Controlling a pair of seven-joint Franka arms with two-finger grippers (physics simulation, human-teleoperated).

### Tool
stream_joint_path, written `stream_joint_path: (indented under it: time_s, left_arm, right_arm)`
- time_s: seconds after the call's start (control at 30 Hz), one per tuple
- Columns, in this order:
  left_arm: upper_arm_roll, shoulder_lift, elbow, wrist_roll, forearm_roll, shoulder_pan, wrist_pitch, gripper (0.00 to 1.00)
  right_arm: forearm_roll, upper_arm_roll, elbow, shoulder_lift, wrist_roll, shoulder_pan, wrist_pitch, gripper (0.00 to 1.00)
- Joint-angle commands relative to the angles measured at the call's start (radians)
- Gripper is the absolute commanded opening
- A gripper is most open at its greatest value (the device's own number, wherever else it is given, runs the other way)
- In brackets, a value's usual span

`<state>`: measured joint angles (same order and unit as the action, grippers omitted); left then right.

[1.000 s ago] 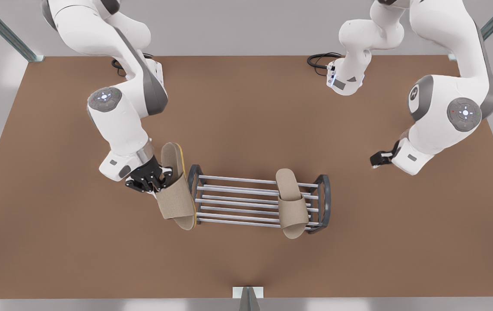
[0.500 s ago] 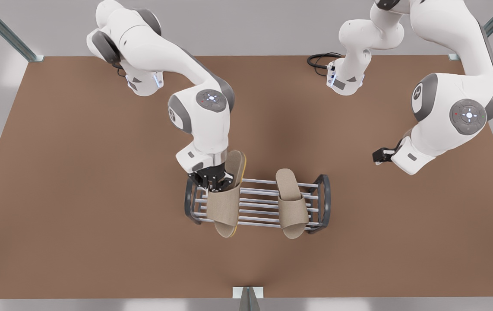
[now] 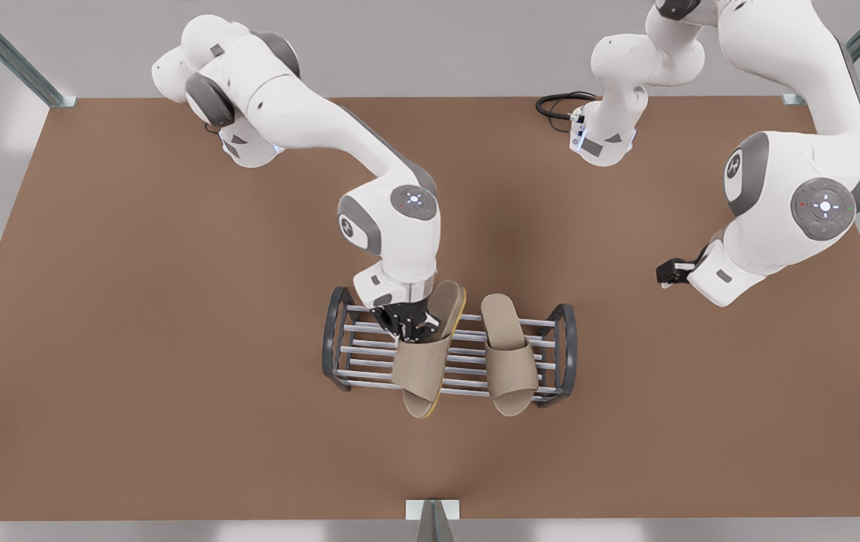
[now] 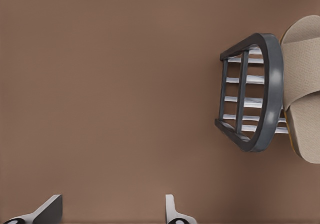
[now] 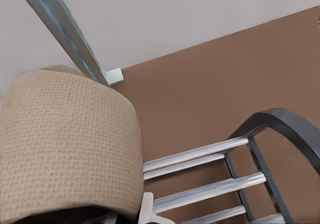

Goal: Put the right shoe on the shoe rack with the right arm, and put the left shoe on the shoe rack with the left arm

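The right gripper (image 3: 409,322) has carried the right shoe (image 3: 422,361) along the shoe rack (image 3: 370,354). A second ago the slipper hung outside the rack's end frame on the front view's left, and half a second ago it was over that end. It now hangs over the rack's middle bars, just beside the left shoe (image 3: 509,354). The gripper is clamped on the slipper's wide strap. The slipper is tilted, showing a yellow sole edge, and its toe juts past the rack's near bar. Whether it touches the bars cannot be told.

The left shoe lies flat across the bars near the rack's other end frame, as before. The left gripper (image 3: 671,271) waits well apart from the rack on that side, barely shifted, its fingers (image 4: 175,214) spread wide with nothing between them.

No writing can be read on anything. In the right wrist view the strap (image 5: 65,144) hides most of the gripper. In the left wrist view the picture's edge cuts the left shoe (image 4: 302,84) off.
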<state>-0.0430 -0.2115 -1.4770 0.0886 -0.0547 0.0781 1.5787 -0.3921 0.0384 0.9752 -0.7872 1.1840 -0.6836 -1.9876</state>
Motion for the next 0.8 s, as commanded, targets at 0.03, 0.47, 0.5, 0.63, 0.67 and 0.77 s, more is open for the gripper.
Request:
stream_joint_path:
  time_s: [0.03, 0.47, 0.5, 0.63, 0.67, 0.77]
  left_arm:
    - [0.000, -0.002, 0.000, -0.036, -0.002, 0.000, 0.007, 1.00]
    - [0.002, -0.003, 0.001, -0.036, -0.002, 0.003, 0.009, 1.00]
    - [0.002, -0.003, 0.001, -0.036, -0.002, 0.002, 0.009, 1.00]
    - [0.000, -0.003, 0.001, -0.030, -0.027, 0.008, 0.009, 1.00]
    - [0.000, -0.003, 0.001, -0.030, -0.028, 0.009, 0.007, 1.00]
    - [0.000, -0.003, 0.001, -0.030, -0.028, 0.008, 0.007, 1.00]
  right_arm:
    - [-0.007, 0.000, 0.017, -0.006, 0.200, -0.005, -0.013, 0.21]
    - [-0.037, 0.002, 0.267, 0.091, 0.101, -0.017, -0.112, 1.00]
    - [-0.039, 0.002, 0.267, 0.091, 0.103, -0.017, -0.112, 1.00]
    - [-0.039, 0.002, 0.267, 0.088, 0.108, -0.019, -0.112, 1.00]
    - [-0.039, 0.002, 0.267, 0.088, 0.108, -0.019, -0.111, 1.00]
    - [-0.037, 0.002, 0.267, 0.097, 0.108, -0.019, -0.103, 1.00]
